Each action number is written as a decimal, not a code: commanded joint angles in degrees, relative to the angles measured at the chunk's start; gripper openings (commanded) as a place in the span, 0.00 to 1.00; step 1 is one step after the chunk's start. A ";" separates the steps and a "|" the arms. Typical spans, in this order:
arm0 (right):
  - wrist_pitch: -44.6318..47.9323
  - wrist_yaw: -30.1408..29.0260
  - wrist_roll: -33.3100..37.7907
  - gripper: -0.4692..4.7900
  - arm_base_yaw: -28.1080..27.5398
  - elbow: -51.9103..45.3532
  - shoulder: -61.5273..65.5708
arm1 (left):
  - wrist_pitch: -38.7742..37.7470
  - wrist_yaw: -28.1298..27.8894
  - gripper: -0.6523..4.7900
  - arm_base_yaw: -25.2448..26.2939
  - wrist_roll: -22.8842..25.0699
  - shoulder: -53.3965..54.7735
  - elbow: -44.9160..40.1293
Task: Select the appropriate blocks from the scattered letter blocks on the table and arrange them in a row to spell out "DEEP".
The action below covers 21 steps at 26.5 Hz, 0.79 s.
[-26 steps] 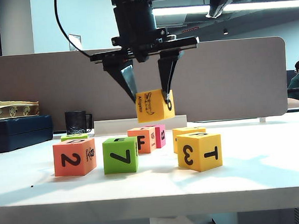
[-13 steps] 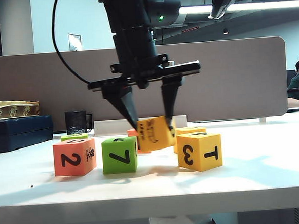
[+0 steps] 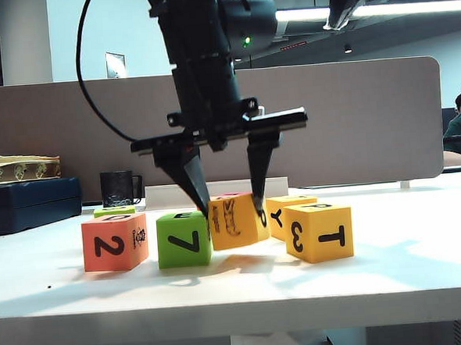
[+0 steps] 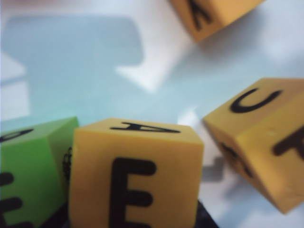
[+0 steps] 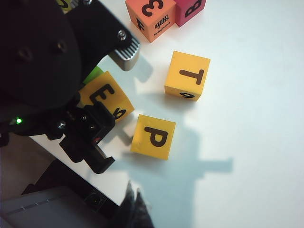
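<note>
White laminate forms the wide table (image 3: 425, 286) that carries every cube in the scene. Above it the black left arm (image 3: 208, 56) drops from overhead, its left gripper (image 3: 231, 208) pointing down with jaws parted about a cube's width and closed on the yellow-orange "Alligator" cube (image 3: 232, 221). That cube sits slightly tilted at table level, just beside the lime-green 7 cube (image 3: 184, 239) on one side and near the yellow-orange 3-and-T cube (image 3: 319, 232) on the other. In the left wrist view the held cube shows a black E (image 4: 129, 190) on the face toward the camera, with the green cube at its edge also showing an E.

The salmon-red 2 cube (image 3: 114, 241) stands at the left end of the front line, apart from the green one. Behind the row a yellow cube marked Y (image 3: 284, 213) peeks out. The right wrist view looks down on the same group and also takes in a salmon cube with F (image 5: 153, 18) touching a pink cube (image 5: 190, 10), and shows a P (image 5: 156, 136) on top of the 3-and-T cube.

The right gripper (image 5: 135, 202) hangs above the table's near edge, well apart from the cubes, its dark fingertips pressed together and holding nothing.
</note>
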 commanded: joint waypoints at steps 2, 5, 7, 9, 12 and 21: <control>0.28 0.13 -0.20 0.09 0.02 0.24 -0.39 | 3.04 -0.31 0.63 -0.11 -0.39 -0.28 -1.33; 0.26 0.11 -0.20 0.09 0.02 0.24 -0.39 | 3.89 -0.24 0.64 -0.11 -0.37 -0.28 -1.33; 0.22 0.11 -0.20 0.09 0.02 0.24 -0.39 | 3.87 0.13 0.66 -0.11 -0.35 -0.28 -1.33; 0.22 0.11 -0.20 0.09 0.02 0.24 -0.39 | 3.87 0.31 0.76 -0.13 -0.33 -0.28 -1.33; 0.20 0.13 -0.20 0.09 0.02 0.24 -0.39 | 3.87 1.40 0.76 -0.11 -0.28 -0.31 -1.31; -0.37 5.73 -0.20 0.09 0.02 0.24 -0.61 | -1.42 5.07 0.76 -0.02 6.58 -1.07 5.66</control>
